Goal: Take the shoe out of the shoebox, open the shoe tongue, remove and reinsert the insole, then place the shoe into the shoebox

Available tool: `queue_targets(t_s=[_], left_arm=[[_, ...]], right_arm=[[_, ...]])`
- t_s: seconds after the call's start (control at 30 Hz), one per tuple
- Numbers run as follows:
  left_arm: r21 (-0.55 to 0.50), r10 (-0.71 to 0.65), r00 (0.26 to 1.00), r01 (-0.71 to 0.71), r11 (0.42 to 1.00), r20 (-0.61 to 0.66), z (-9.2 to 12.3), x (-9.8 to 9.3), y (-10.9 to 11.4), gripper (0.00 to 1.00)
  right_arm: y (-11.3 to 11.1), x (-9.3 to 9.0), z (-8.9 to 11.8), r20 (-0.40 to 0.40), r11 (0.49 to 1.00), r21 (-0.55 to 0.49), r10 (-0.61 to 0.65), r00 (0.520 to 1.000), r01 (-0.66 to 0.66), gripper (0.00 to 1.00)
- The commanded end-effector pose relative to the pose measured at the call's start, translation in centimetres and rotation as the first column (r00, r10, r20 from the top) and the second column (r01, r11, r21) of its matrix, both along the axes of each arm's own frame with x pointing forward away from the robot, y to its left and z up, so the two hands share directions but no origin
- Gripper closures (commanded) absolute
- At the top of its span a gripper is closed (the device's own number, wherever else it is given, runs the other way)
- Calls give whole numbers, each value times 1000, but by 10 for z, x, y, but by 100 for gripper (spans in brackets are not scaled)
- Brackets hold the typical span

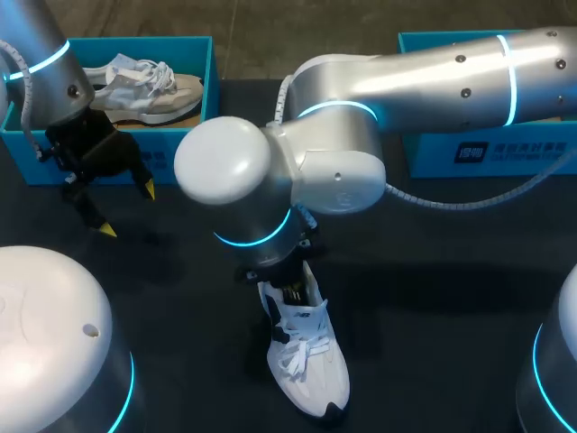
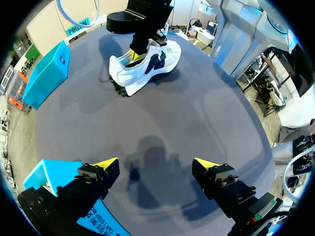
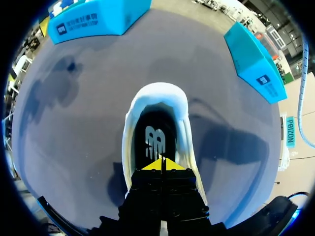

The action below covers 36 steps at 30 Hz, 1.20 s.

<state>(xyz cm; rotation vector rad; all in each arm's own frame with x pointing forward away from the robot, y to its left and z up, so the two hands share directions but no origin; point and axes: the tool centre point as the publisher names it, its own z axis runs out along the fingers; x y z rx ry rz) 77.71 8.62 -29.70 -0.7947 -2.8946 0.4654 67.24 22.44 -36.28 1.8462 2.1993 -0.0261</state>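
A white shoe (image 1: 311, 361) with dark trim and white laces stands upright on the dark table, near the front middle. My right arm reaches across from the right, and its gripper (image 1: 292, 294) points down into the shoe's opening. In the right wrist view the gripper (image 3: 161, 165) is shut, its yellow tips pressed together just above the dark insole (image 3: 155, 137) inside the shoe (image 3: 157, 94); nothing shows between them. My left gripper (image 1: 126, 209) hangs open and empty over the table in front of the left shoebox. From the left wrist view, the gripper (image 2: 156, 164) is well short of the shoe (image 2: 147, 66).
The blue shoebox (image 1: 194, 54) at the back left holds a second, mostly white shoe (image 1: 149, 86). Another blue box (image 1: 505, 149) stands at the back right, partly under my right arm. Bare dark table lies between the left gripper and the shoe.
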Motion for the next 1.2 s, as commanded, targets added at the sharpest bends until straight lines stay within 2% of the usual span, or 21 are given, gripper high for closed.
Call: queue_targets(t_s=[0.03,0.27,0.53,0.6,0.7,0.83,0.9,0.93,1.2], left_arm=[[-1,0,1000,0,1000,2,-1,-1,1,0],[-1,0,1000,0,1000,2,-1,-1,1,0],[-1,0,1000,0,1000,2,-1,-1,1,0],[-1,0,1000,0,1000,2,-1,-1,1,0],[-1,0,1000,0,1000,2,-1,-1,1,0],[-1,0,1000,0,1000,2,-1,-1,1,0],[-1,0,1000,0,1000,2,-1,-1,1,0],[-1,0,1000,0,1000,2,-1,-1,1,0],[-1,0,1000,0,1000,2,-1,-1,1,0]], right_arm=[[-1,-9,5,9,985,36,-170,985,170,100],[0,-19,6,-57,986,40,-160,985,163,100],[0,-24,1,-112,986,40,-159,981,164,76],[1,-24,1,-117,986,45,-151,982,158,67],[2,-25,1,-122,987,44,-149,981,155,45],[7,-29,5,-136,987,38,-152,979,158,30],[11,-31,10,-141,990,32,-135,981,141,8],[12,-33,11,-139,990,29,-136,981,141,0],[14,-43,23,-135,991,14,-127,983,130,0]])
